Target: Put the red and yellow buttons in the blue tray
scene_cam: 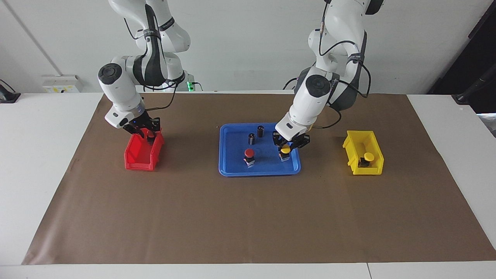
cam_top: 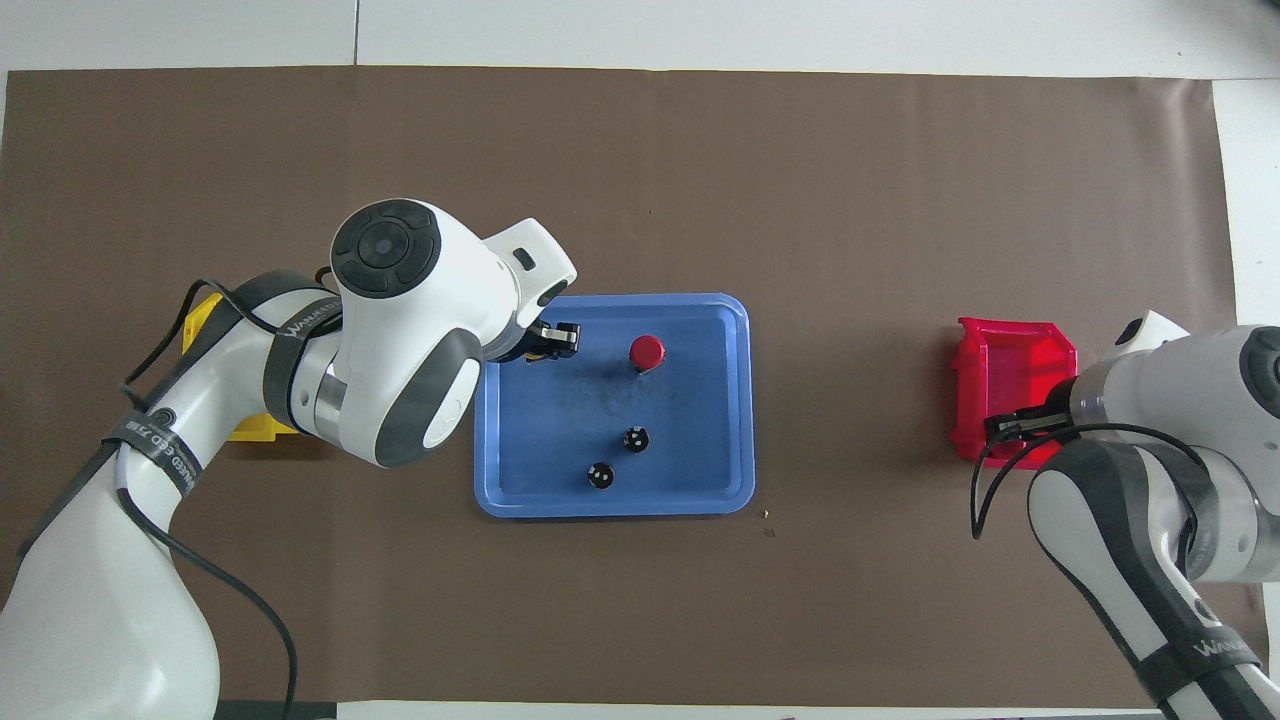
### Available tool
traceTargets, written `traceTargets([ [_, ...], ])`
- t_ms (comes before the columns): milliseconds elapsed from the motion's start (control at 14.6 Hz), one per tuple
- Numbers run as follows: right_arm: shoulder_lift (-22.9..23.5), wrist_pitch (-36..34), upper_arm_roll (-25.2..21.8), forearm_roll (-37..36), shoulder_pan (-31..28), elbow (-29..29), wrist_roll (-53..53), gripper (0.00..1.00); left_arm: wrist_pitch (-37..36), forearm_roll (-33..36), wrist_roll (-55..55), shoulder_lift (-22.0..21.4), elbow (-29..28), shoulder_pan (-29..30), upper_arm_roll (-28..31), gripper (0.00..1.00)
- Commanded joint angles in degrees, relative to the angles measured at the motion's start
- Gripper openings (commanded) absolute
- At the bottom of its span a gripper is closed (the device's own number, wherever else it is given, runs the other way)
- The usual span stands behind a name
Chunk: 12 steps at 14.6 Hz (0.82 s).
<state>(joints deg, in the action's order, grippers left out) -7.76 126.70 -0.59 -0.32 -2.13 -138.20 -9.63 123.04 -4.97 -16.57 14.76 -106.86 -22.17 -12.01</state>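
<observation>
The white tabletop carries a brown paper mat that covers most of it, and the wide strip of mat toward the edge farthest from the robots lies open. The blue tray sits at the middle of the mat, nearer the robots' edge than the farthest edge, its long axis running from one arm's end to the other. Toward the right arm's end stands the red bin; toward the left arm's end stands the yellow bin, which the left arm largely hides from overhead. The left claw is over the tray's corner toward the left arm's end and farther from the robots, clamped on a yellow button that it holds up in the air over the tray. The right claw reaches into the red bin at its wall nearer the robots; its fingers are half open and something red shows between them, but I cannot tell whether it grips it. A red button stands upright in the tray, cap up. A second yellow button stands in the yellow bin. Two dark cylinders stand upright in the tray, nearer the robots than the buttons.
</observation>
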Motion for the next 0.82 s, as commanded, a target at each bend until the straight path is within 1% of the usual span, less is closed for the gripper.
traceTargets([
  [0, 0.37, -1.45, 0.07, 0.67, -1.38, 1.0, -4.15, 0.53, 1.49, 1.54, 1.89, 1.5, 1.13, -3.22, 0.85, 0.09],
  [205, 0.64, -3.03, 0.07, 0.67, -2.79, 2.32, -5.67, 0.54, 4.21, 1.98, 2.77, 4.74, 2.53, -3.31, 0.85, 0.09],
  [411, 0.72, -3.47, 0.07, 0.76, -2.7, 2.85, -5.49, 0.54, 6.15, 1.98, 2.77, 6.15, 2.71, -3.84, 0.85, 0.09],
  [479, 0.72, -3.47, 0.07, 0.67, -2.62, 2.77, -5.4, 0.54, 6.85, 1.9, 2.77, 6.33, 2.71, -3.76, 0.85, 0.11],
  [548, 0.72, -3.47, 0.15, 0.76, -2.62, 2.68, -5.32, 0.54, 7.12, 1.9, 2.6, 6.42, 2.62, -3.75, 0.85, 0.39],
  [616, 0.64, -3.39, 0.15, 0.84, -2.62, 2.5, -5.23, 0.54, 6.86, 1.72, 2.07, 6.42, 2.71, -3.75, 0.85, 0.62],
  [753, 0.55, -3.04, 0.15, 2.77, -2.09, 1.98, -5.05, 0.54, 5.37, 1.28, -0.9, 5.72, 2.89, -3.93, 0.85, 0.73],
])
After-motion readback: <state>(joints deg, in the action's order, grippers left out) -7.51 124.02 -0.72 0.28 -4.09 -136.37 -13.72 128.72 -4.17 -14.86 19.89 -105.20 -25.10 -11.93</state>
